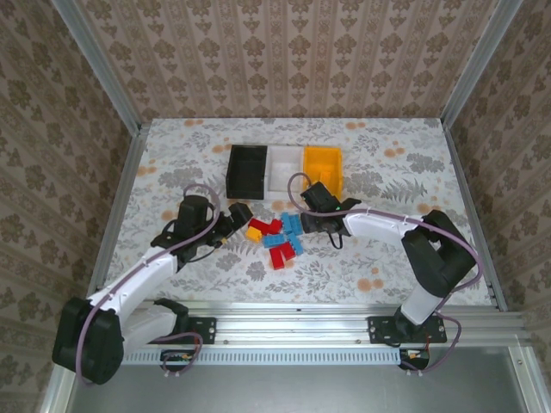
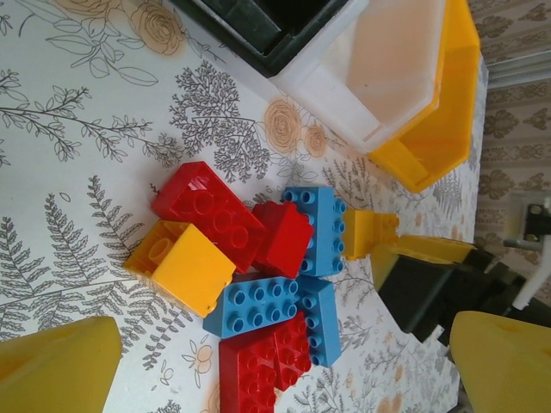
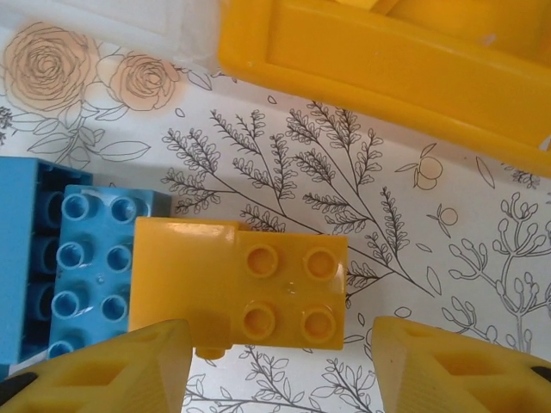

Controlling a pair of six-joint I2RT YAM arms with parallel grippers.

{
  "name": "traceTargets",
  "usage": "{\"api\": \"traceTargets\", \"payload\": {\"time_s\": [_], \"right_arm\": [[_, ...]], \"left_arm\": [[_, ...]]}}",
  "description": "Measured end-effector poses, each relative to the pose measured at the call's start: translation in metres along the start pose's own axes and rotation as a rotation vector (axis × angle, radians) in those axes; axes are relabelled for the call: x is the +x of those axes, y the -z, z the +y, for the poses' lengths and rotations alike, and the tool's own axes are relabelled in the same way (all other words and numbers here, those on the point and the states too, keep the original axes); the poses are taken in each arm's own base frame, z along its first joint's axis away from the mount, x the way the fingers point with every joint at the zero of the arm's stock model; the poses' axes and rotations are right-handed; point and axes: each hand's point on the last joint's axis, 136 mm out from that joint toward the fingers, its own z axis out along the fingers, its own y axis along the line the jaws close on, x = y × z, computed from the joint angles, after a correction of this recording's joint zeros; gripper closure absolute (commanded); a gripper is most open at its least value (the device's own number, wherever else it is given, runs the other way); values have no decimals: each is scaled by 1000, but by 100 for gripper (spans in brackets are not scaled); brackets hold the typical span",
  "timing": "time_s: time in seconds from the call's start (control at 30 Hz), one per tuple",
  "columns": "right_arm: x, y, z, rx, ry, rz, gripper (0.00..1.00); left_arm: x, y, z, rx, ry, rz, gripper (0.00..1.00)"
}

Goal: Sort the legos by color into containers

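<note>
Between the fingers of your right tool (image 3: 280, 357) a yellow-orange brick (image 3: 237, 288) lies on the counter (image 3: 413, 224). Its studs face up and it touches a blue brick (image 3: 90, 267) on one side. The jaws stand partly open. One finger overlaps the brick's near corner and the other is clear of it, so nothing is gripped.

Your left tool (image 2: 284, 370) hangs wide open and empty over the heap of legos (image 1: 275, 237). The heap sits just in front of the black bin (image 1: 234, 168), the white bin (image 1: 284, 179) and the yellow-orange bin (image 3: 379, 64).

Expect the brick to be light, rigid and hollow, with glossy walls that could slip under a weak pinch. My advice is to close on two opposite flat sides below the stud line, squarely, so it doesn't twist out. Keep off the blue neighbour, which would likely drag along.

Some things you can't make out:
- The brick's smooth half may be part of it or a second piece pressed against it.
- Its near edge is hidden behind the finger.
- The red legos overlap in the heap, so their full shapes stay unclear.
- The bins' insides are too small or cropped for you to tell what they hold.
</note>
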Motion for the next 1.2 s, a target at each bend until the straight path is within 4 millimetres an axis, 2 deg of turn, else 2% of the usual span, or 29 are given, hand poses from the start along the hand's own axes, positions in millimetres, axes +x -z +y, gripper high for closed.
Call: {"api": "traceTargets", "payload": {"time_s": [0.17, 0.3, 0.7, 0.97, 1.2], "right_arm": [[-14, -8, -12, -1, -72, -32, 43], [-26, -15, -10, -17, -93, -48, 44], [-24, -21, -8, -28, -94, -48, 48], [-29, -25, -16, 8, -105, -75, 56], [-27, -25, -20, 8, -111, -83, 56]], "left_arm": [[-3, 11, -11, 40, -18, -29, 0], [-5, 18, -16, 61, -29, -54, 0], [-3, 19, -9, 49, -27, -66, 0], [-3, 17, -6, 39, -23, -59, 0], [-1, 15, -2, 32, -20, -55, 0]]}}
